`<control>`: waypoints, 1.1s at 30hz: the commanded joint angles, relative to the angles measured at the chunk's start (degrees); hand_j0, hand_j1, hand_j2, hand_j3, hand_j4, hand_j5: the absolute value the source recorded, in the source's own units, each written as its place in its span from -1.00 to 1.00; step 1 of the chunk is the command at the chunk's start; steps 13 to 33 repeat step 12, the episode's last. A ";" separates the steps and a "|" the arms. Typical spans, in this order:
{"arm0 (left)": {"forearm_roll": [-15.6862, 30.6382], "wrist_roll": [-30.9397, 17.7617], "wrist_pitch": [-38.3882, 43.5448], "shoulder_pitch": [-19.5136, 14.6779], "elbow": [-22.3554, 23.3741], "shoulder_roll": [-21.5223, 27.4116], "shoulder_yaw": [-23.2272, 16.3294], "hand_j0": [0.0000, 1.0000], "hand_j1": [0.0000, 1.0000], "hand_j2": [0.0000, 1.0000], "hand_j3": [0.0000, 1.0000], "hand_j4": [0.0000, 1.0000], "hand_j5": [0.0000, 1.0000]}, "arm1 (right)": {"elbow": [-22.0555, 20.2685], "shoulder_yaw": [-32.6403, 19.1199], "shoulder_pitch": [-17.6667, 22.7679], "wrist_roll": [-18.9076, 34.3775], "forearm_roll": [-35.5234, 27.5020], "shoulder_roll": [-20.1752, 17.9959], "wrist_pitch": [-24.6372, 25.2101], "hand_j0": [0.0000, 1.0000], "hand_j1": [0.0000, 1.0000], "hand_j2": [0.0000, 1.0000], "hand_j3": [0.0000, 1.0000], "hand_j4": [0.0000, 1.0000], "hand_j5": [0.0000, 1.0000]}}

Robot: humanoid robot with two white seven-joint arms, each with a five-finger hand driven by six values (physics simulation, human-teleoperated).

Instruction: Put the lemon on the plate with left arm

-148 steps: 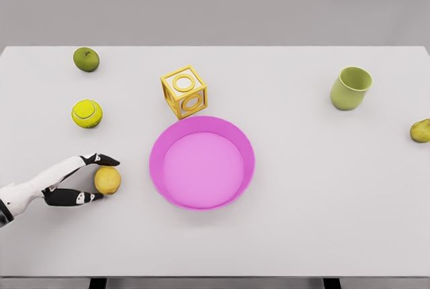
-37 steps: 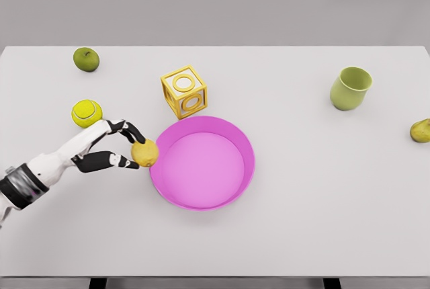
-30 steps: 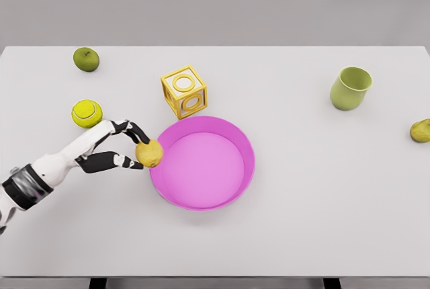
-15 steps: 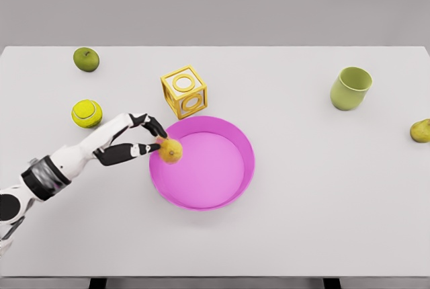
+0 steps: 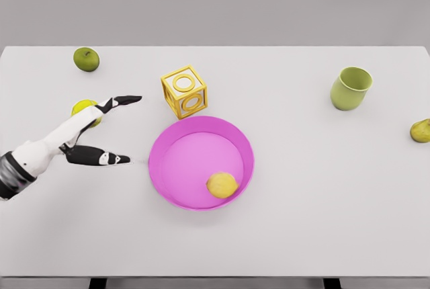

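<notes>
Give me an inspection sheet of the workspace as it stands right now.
Surface: white table, flat, no spills.
Job's things: lemon lies inside the pink plate, toward its near right side.
Clutter: yellow hollow cube, green apple, tennis ball partly hidden behind the hand, green cup, pear at the right edge.
Grippers: left hand open, fingers spread, left of the plate, holding nothing; right not in view.
Cables: nothing seen.
Surroundings: plain grey wall.
</notes>
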 commanded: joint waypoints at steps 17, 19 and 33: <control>-0.15 0.02 -0.14 0.97 0.94 3.22 9.25 1.00 1.00 1.00 1.00 1.00 1.00 | -0.05 0.01 0.00 0.01 0.01 0.01 0.00 1.00 1.00 1.00 1.00 1.00 1.00; -0.15 0.02 -0.14 0.97 0.94 3.22 9.25 1.00 1.00 1.00 1.00 1.00 1.00 | -0.05 0.01 0.00 0.01 0.01 0.01 0.00 1.00 1.00 1.00 1.00 1.00 1.00; -0.15 0.02 -0.14 0.97 0.94 3.22 9.25 1.00 1.00 1.00 1.00 1.00 1.00 | -0.05 0.01 0.00 0.01 0.01 0.01 0.00 1.00 1.00 1.00 1.00 1.00 1.00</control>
